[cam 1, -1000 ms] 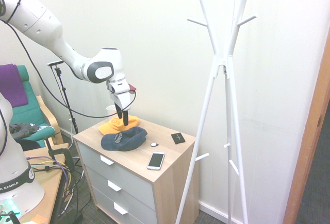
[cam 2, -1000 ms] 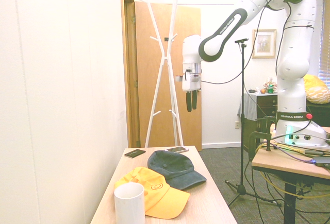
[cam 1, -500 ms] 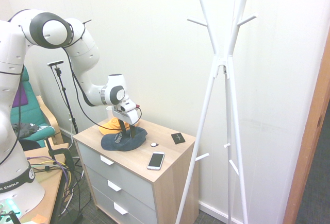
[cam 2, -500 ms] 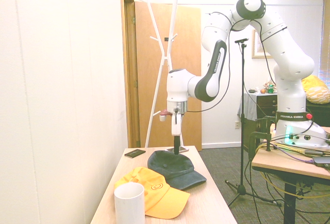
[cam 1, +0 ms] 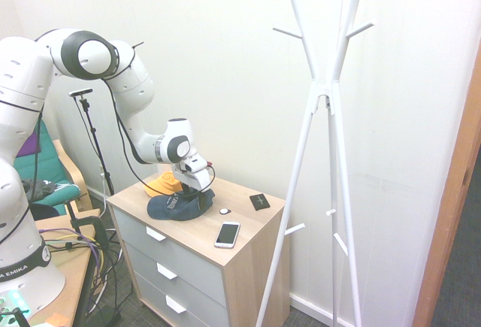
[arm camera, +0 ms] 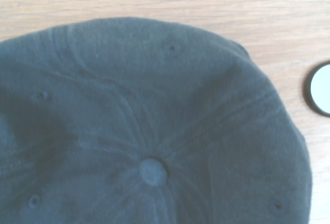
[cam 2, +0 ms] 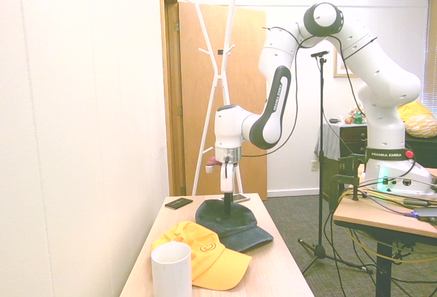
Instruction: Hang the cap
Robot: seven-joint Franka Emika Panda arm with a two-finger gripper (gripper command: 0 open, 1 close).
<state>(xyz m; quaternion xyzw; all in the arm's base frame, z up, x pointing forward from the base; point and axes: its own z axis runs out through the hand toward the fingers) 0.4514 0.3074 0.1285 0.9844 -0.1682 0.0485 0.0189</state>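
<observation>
Your gripper (cam 2: 227, 209) stands directly over the cap (cam 2: 231, 223), its fingertips down at the crown, and the fingers are parted, not closed on fabric. The cap lies beneath the tool on the dresser top (cam 1: 242, 231), just beside the orange cap (cam 1: 162, 185), with the crown button (arm camera: 153, 172) under the wrist. Judged soft and light, the crown should crumple under a pinch, so take a fold near the button, leaving the opening free for the coat stand (cam 1: 326, 116).

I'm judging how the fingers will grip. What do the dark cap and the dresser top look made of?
The cap looks like soft matte woven cloth: stitched panel seams, eyelets, a covered button. The dresser top looks like smooth light wood or laminate, with faint grain.
</observation>
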